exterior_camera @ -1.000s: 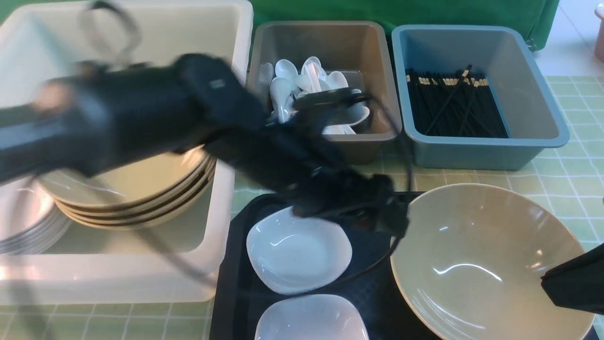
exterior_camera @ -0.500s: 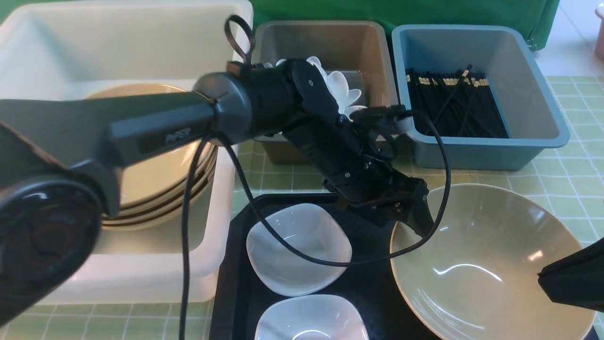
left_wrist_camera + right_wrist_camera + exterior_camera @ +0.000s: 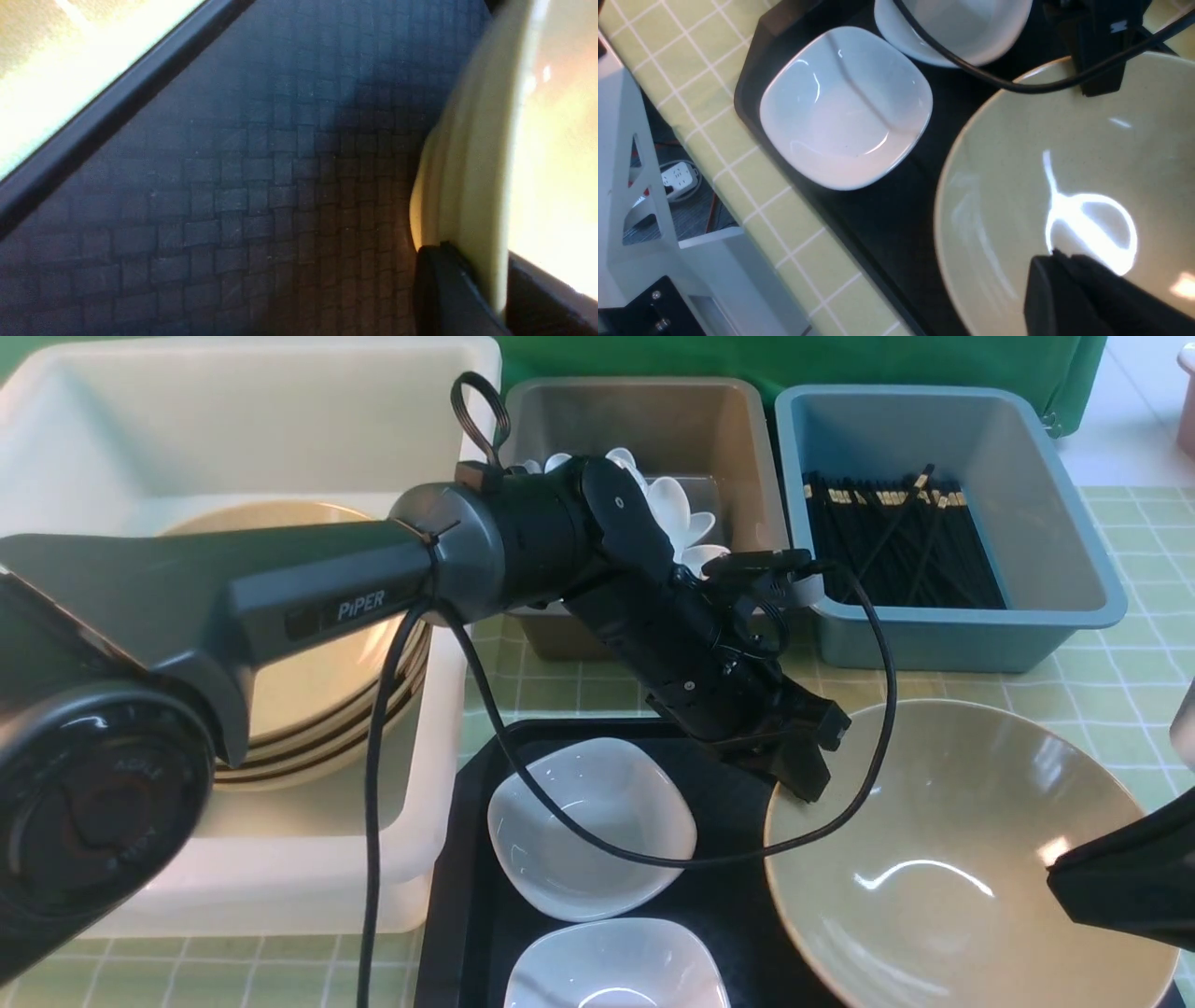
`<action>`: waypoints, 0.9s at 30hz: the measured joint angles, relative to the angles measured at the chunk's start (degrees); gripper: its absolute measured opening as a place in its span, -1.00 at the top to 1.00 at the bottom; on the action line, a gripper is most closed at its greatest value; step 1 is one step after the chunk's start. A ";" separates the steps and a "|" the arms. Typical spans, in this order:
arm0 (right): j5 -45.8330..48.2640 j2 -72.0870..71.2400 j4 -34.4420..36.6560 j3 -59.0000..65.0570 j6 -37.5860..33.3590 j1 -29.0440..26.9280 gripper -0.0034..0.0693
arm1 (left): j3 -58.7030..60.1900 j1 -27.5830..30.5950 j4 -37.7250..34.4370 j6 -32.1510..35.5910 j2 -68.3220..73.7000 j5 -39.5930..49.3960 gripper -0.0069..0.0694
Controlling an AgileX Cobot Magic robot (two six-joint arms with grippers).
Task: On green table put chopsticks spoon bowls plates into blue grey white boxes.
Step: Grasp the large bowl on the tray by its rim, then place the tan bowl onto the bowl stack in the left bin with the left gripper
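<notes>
Now the left end effector is clamped on the far left rim of a large, glossy beige bowl. The right end effector, closed, hovers well above the bowl's right part; it does not grip the bowl. The bowl and two small square white dishes rest on a black woven-textured tray on the green-checked bench. Beyond stand a white box, a grey box and a blue box.

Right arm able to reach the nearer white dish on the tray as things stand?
Probably yes, from above: the nearer white dish lies uncovered, but the large bowl sits between it and the right gripper, shut over that bowl.
</notes>
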 joint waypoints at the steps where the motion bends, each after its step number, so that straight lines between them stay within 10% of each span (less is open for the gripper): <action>1: 0.00 0.00 0.00 0.00 0.00 0.00 0.80 | 0.00 0.00 0.05 0.00 -0.06 0.17 0.78; 12: -0.91 0.00 0.00 0.00 0.05 0.00 0.78 | 0.00 3.28 2.57 0.48 -7.39 1.36 0.77; 27: -7.02 0.00 4.27 0.00 -3.88 0.00 0.78 | 0.00 27.22 -2.29 1.18 -23.71 6.67 0.77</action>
